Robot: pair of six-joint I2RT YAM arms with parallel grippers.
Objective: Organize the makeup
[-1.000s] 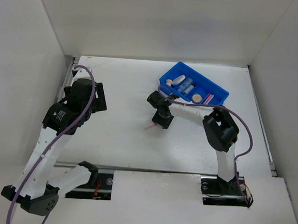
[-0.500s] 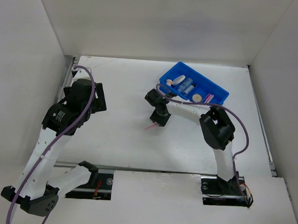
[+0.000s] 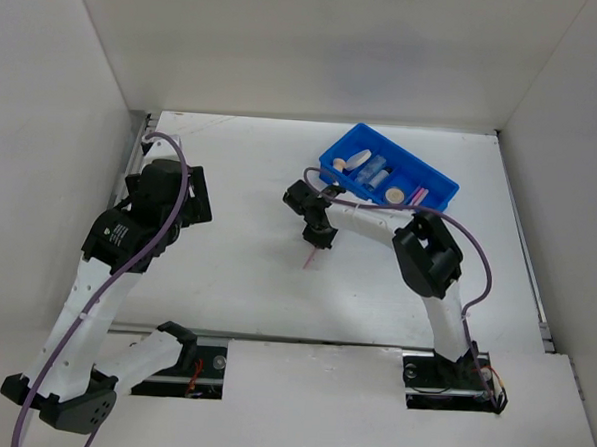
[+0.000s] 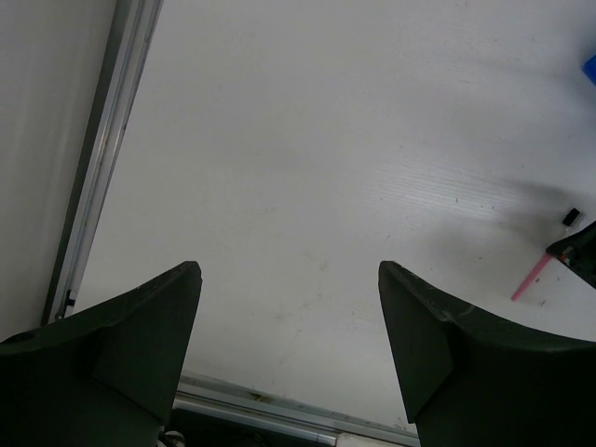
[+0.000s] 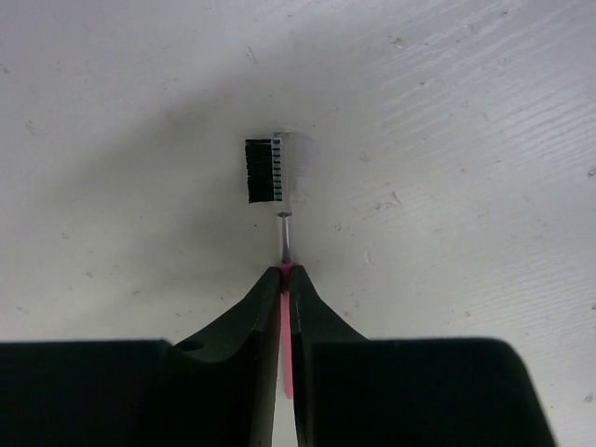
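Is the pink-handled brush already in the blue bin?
No, the right gripper pinches the pink-handled brush by its handle, well short of the blue bin.

Just ahead of my right pincer [image 5: 284, 271] I see a pink-handled brush [image 5: 270, 170] with a shiny metal neck; the table [image 5: 466, 140] is matt and scuffed.

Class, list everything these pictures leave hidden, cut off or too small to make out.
- Right wrist view: the brush handle is partly hidden between the right fingers shut on it.
- Left wrist view: the brush's pink end and black bristles show; the right fingers hide part of what lies between.
- Top view: the makeup in the blue bin is too small to name.
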